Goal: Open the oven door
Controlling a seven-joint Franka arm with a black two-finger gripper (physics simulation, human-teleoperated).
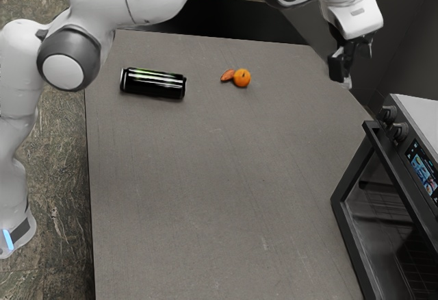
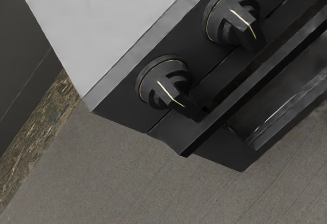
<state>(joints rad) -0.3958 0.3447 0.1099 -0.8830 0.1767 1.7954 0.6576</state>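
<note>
My gripper [image 1: 342, 70] hangs over the table's far right corner in the exterior view, pointing down and apart from the oven [image 1: 419, 116]. It is a short way from the control knobs and the near end of the door handle [image 1: 398, 177]. The dark oven door [image 1: 352, 228] has a glass window and stands upright below the knobs. In the wrist view, the handle [image 2: 230, 104] runs as a long dark bar beside two knobs [image 2: 166, 83] with pale marker lines, and nothing is touching it.
A black can [image 1: 152, 84] lies on its side on the grey table [image 1: 212, 190]. An orange [image 1: 242, 77] and a small brownish-orange item [image 1: 227, 76] sit together farther along. The oven's pale top [image 2: 102, 24] borders the knob panel, and a small screen [image 1: 423, 168] is set beside the knobs.
</note>
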